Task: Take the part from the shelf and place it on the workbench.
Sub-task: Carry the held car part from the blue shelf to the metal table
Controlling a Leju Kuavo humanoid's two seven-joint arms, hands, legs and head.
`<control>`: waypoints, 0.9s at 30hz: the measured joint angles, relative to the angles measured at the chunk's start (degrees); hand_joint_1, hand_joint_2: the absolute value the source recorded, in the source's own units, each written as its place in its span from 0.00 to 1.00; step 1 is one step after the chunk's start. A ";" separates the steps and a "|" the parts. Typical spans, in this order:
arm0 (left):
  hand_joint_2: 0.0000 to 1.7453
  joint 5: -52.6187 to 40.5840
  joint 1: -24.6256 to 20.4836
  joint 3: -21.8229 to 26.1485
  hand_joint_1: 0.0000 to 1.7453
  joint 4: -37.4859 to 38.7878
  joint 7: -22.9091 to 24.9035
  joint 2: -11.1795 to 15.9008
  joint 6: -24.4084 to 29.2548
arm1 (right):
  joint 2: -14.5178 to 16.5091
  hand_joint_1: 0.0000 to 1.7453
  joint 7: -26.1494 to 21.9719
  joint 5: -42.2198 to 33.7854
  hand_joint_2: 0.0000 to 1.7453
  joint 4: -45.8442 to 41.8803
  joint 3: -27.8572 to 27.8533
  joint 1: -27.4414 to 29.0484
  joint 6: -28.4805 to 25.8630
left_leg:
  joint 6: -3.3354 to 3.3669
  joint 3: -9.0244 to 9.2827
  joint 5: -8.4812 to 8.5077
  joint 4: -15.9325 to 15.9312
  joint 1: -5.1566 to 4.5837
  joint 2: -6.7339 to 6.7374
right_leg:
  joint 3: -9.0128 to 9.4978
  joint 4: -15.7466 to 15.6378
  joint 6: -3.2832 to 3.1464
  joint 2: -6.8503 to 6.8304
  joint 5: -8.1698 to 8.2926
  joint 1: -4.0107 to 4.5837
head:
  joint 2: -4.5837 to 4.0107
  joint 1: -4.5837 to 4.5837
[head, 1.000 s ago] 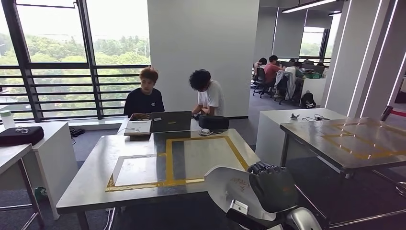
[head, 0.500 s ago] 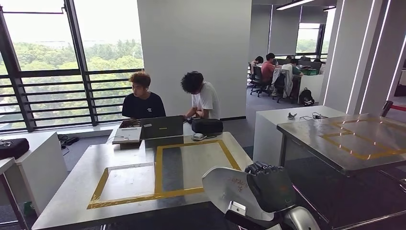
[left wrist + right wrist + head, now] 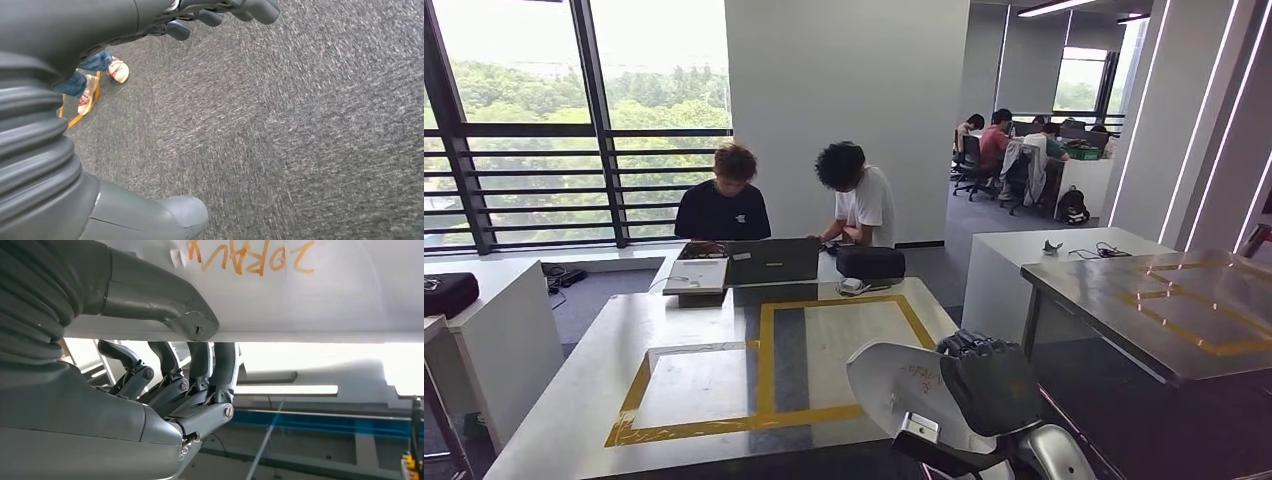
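Right robot hand (image 3: 989, 385): dark grey, low at the right of the head view, fingers wrapped over the rim of the part; in the right wrist view the thumb (image 3: 165, 300) presses one face while the dark fingers (image 3: 200, 365) close against the other. Held firmly, by the look of it

Part: pale grey curved sheet-metal panel with orange handwriting (image 3: 904, 385), carried clear of any surface, its broad face turned up and toward the camera, its length running from the right robot hand out to the robot's left

Left robot hand (image 3: 220, 12): hanging over grey carpet, fingers loosely curled, holding nothing; a person's shoes show near it on the floor

Tabletop: steel workbench with yellow tape rectangles (image 3: 574, 400), lying ahead and to the left of the held panel; the panel's free end already overlaps its near right corner in the head view. The right arm is the nearer; the placing calls for a reach forward and leftward

Far end of the tabletop: open laptop (image 3: 774, 262), black bag (image 3: 870, 262), two seated people
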 joint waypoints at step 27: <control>1.00 -0.05 -0.10 0.00 0.00 -0.03 0.20 -0.24 -0.01 | -1.00 1.00 0.12 0.01 1.00 -0.96 0.08 0.89 0.26 | -0.82 -1.78 1.70 0.03 0.00 0.08 | 9.53 -13.61 -0.83 0.31 2.72 0.34 | 0.01 -0.31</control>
